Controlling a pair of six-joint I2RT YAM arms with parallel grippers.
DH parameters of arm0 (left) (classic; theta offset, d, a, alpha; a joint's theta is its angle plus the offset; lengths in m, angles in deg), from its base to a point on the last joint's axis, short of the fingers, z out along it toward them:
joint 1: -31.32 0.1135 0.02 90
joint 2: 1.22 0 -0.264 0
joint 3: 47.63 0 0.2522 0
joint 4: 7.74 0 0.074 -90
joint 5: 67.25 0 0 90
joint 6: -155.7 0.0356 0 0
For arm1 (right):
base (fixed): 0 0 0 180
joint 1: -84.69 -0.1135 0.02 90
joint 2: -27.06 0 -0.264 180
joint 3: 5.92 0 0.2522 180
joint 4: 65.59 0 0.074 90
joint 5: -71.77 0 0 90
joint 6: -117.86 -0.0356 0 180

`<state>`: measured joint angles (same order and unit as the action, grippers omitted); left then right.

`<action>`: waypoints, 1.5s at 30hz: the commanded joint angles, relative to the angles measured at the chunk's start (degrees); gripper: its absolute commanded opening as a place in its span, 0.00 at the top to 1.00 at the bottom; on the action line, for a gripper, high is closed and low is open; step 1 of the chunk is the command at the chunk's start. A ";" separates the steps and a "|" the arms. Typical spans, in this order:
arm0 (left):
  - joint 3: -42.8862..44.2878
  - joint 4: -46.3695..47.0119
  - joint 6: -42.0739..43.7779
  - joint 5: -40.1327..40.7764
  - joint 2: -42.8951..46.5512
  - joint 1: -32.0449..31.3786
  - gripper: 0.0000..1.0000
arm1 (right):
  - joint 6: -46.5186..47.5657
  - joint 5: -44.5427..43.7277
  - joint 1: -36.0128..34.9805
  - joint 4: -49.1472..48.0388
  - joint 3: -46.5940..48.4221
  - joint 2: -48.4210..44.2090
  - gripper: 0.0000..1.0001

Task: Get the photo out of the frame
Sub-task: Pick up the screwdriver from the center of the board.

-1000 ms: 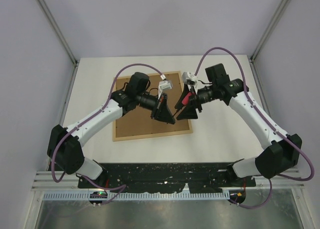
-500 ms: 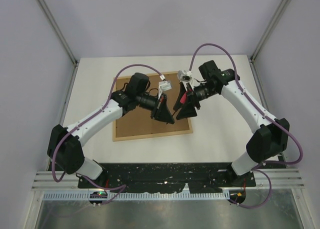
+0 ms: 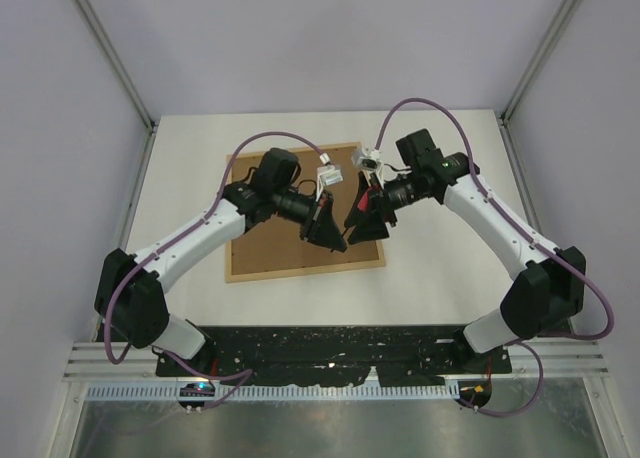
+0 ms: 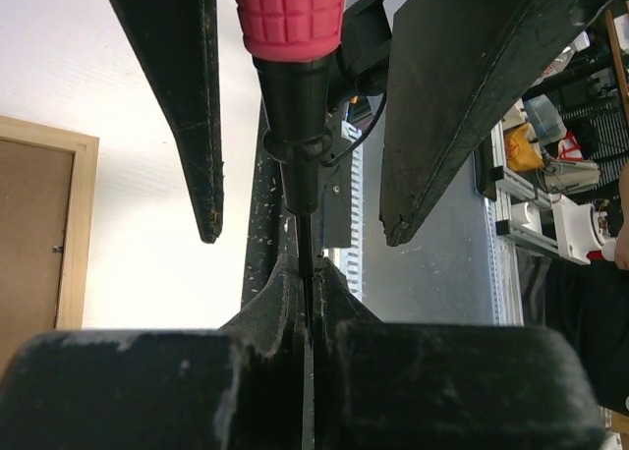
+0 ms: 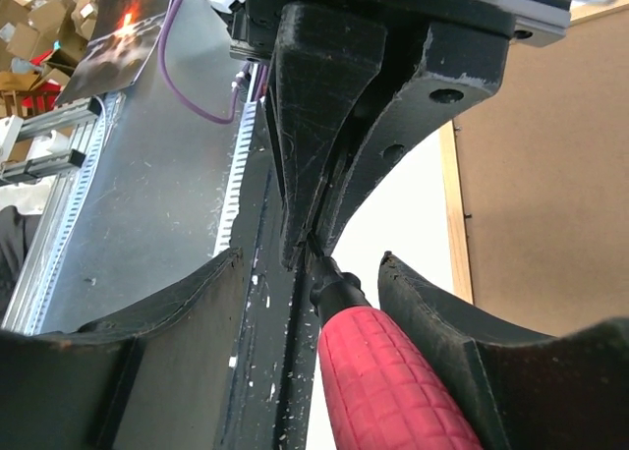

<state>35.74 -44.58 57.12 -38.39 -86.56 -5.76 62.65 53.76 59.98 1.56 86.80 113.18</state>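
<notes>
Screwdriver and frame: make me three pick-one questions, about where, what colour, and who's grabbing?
1. Where does the frame lie? A) on the table B) in the air C) against a wall
2. What colour handle has the screwdriver? A) blue B) red C) yellow
3. What is the left tool doing? A) standing wide open B) shut on the screwdriver C) holding the frame
Answers: 1 A, its brown back lies flat there. 2 B, the red grip shows in both wrist views. 3 B, it pinches the thin shaft.
</notes>
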 commanded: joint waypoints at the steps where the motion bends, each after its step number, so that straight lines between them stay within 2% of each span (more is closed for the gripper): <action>1: 1.85 4.97 1.72 -2.05 2.46 0.78 0.98 | -6.20 -3.52 -0.95 -6.88 -3.80 -3.32 0.92; 2: 1.85 5.23 1.64 -2.05 2.55 1.13 0.96 | -7.35 -3.95 -0.69 -9.41 -4.42 -4.64 0.92; 5: 1.41 6.02 0.94 -2.22 3.25 1.83 1.00 | -12.36 -7.19 -0.78 -15.05 -7.23 -6.67 0.92; 6: 1.06 6.28 0.85 -2.49 3.51 1.84 1.00 | -12.29 -7.99 -0.78 -15.76 -7.33 -7.20 0.67; 8: 0.62 6.81 0.58 -2.75 3.95 1.75 1.00 | -10.80 -11.33 -0.78 -15.07 -7.15 -7.55 0.34; 9: 0.36 7.07 0.49 -3.01 4.21 1.84 1.00 | -9.40 -13.17 -0.87 -14.72 -6.80 -7.55 0.19; 10: 0.18 7.16 0.49 -3.02 4.39 1.75 1.00 | -8.69 -14.06 -0.78 -13.67 -6.45 -7.64 0.16; 14: -0.78 7.86 0.49 -2.93 5.71 1.75 1.00 | -6.57 -18.73 0.71 -13.04 -5.22 -7.29 0.14; 19: -1.49 8.22 0.58 -3.10 6.41 1.92 1.00 | -9.12 -8.11 5.72 -13.48 -4.43 -7.20 0.14; 24: -1.14 8.04 0.49 -3.54 5.98 1.84 1.00 | -13.33 2.17 5.64 -14.10 -2.76 -5.36 0.13; 30: -1.40 7.78 0.76 -2.84 5.89 1.84 1.00 | -13.96 8.16 4.24 -13.48 -0.03 -3.24 0.12; 41: -1.05 7.43 0.93 -3.10 4.74 1.84 1.00 | -18.44 5.19 0.19 -19.63 -1.09 -3.95 0.13; 43: -1.22 7.43 1.02 -3.02 4.83 1.84 1.00 | -16.96 3.43 -0.77 -19.11 -0.91 -3.95 0.15; 45: -1.22 7.34 1.20 -3.02 4.83 1.84 1.00 | -15.63 0.72 -2.09 -17.97 -0.65 -3.95 0.21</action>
<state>34.01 -39.75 57.38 -40.34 -82.19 -3.81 45.64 57.67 60.85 -15.97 84.28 110.36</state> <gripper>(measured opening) 0.026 0.840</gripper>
